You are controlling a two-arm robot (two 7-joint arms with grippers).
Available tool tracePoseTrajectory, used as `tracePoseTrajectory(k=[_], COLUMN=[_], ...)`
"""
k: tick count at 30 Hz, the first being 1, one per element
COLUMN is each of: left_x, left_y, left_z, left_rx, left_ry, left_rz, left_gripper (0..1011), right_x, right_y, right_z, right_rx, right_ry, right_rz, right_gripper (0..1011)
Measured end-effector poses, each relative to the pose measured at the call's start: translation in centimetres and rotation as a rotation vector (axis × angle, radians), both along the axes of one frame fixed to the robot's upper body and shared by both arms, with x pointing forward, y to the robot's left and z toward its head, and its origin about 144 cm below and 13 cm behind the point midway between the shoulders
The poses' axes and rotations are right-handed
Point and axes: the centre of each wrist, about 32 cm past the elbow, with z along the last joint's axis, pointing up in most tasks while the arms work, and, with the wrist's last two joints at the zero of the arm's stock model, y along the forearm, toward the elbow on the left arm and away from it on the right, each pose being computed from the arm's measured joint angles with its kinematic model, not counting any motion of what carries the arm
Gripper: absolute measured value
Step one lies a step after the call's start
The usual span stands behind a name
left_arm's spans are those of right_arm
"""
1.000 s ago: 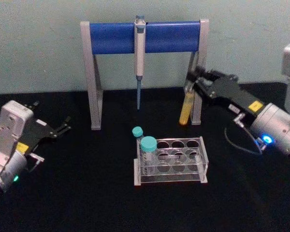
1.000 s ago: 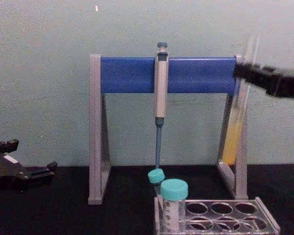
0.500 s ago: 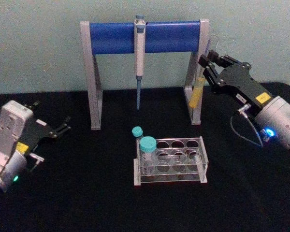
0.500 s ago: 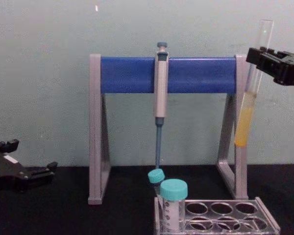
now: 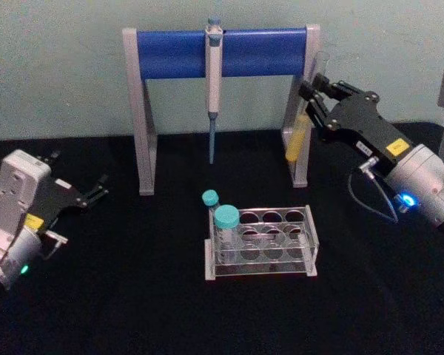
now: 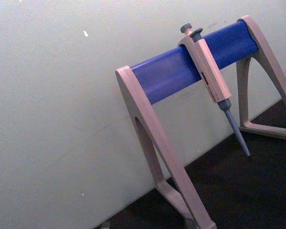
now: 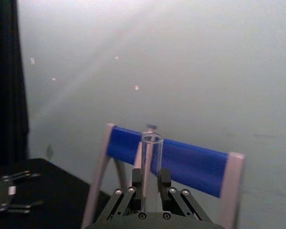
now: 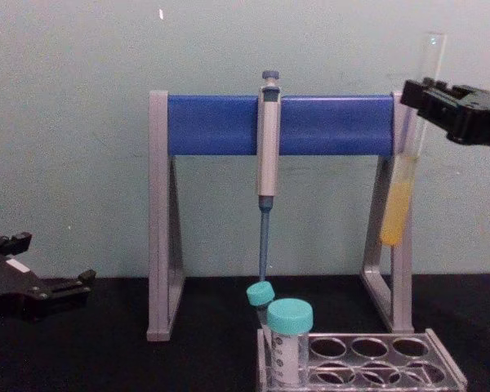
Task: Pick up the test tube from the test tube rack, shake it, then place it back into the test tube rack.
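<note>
The test tube [image 5: 299,135] is a long clear glass tube with yellow liquid in its lower part. It hangs in the air, slightly tilted, in front of the right leg of the pipette stand. My right gripper [image 5: 313,97] is shut on its upper part, well above the table at the back right. The chest view shows the test tube [image 8: 398,200] with the right gripper [image 8: 414,94] on it, and the right wrist view shows the test tube's [image 7: 150,160] open rim above the right gripper [image 7: 150,183]. The test tube rack [image 5: 308,222] stands at the table's middle. My left gripper [image 5: 80,176] rests open at the far left.
A grey-and-blue pipette stand [image 5: 170,55] stands at the back with a pipette [image 5: 212,89] hanging from its bar. Two teal-capped tubes [image 5: 225,225] stand in the left end of the test tube rack [image 8: 445,363]. The table top is black.
My right gripper has lifted the test tube from low beside the stand's leg to higher up. In the last half second it has shifted slightly left. The left arm has not moved.
</note>
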Motion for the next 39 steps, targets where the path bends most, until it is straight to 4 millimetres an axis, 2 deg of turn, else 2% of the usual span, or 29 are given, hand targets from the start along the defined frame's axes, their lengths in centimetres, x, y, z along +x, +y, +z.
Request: tracePoseTrajectory(k=[8, 13, 17, 21, 24, 29, 34, 39], left_x=[0.0, 0.0, 0.0, 0.0, 0.0, 0.0, 0.0, 0.0], left_y=[0.0, 0.0, 0.0, 0.0, 0.0, 0.0, 0.0, 0.0], left_z=[0.0, 0.0, 0.0, 0.0, 0.0, 0.0, 0.0, 0.0], left_rx=[0.0, 0.0, 0.0, 0.0, 0.0, 0.0, 0.0, 0.0], left_ry=[0.0, 0.0, 0.0, 0.0, 0.0, 0.0, 0.0, 0.0], left_rz=[0.0, 0.0, 0.0, 0.0, 0.0, 0.0, 0.0, 0.0], left_gripper=[1001, 1001, 1001, 1001, 1001, 1001, 1001, 1002], right_x=[0.1, -0.1, -0.3, -0.8, -0.9, -0.8, -0.4, -0.1], right_y=[-0.7, -2.9, -4.0, -4.8, -4.7, -3.4, -1.7, -0.8], right_z=[0.2, 0.8, 1.2, 1.7, 1.8, 1.6, 1.0, 0.7], right_rx=[0.003, -0.025, -0.083, -0.197, -0.241, -0.278, -0.219, -0.149], right_ry=[0.03, 0.09, 0.104, 0.089, 0.062, -0.019, -0.054, -0.043], right_rz=[0.139, 0.263, 0.273, 0.198, 0.138, 0.003, -0.064, -0.062], right_gripper=[229, 229, 229, 229, 228, 229, 229, 229])
